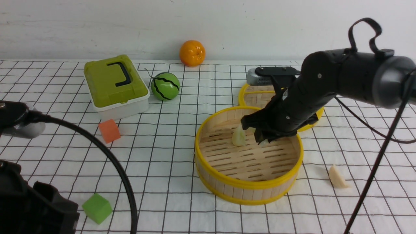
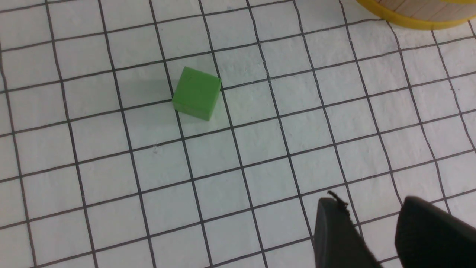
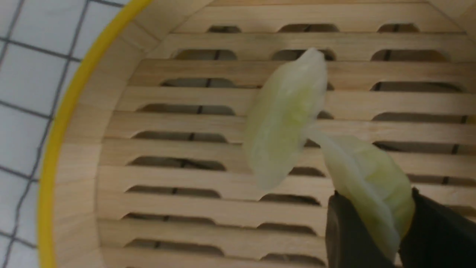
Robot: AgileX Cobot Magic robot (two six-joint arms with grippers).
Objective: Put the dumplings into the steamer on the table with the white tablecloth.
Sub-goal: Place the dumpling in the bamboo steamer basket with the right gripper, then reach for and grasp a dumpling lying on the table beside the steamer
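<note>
Bamboo steamer (image 1: 248, 187) takes a second dumpling (image 3: 368, 178): my right hand (image 3: 379, 208), clamped on it, hangs low inside, likely to release beside the first dumpling (image 1: 239, 136); my left hand (image 2: 368, 203) idles, spread apart.

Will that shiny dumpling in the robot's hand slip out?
Maybe. The dumpling looks glossy, so it might be slippery, and the right hand pinches only one end. It isn't squashed there, so it's probably fairly stiff.

Dumpling (image 1: 239, 136) inside steamer (image 1: 248, 187), lid (image 1: 256, 94) behind.
</note>
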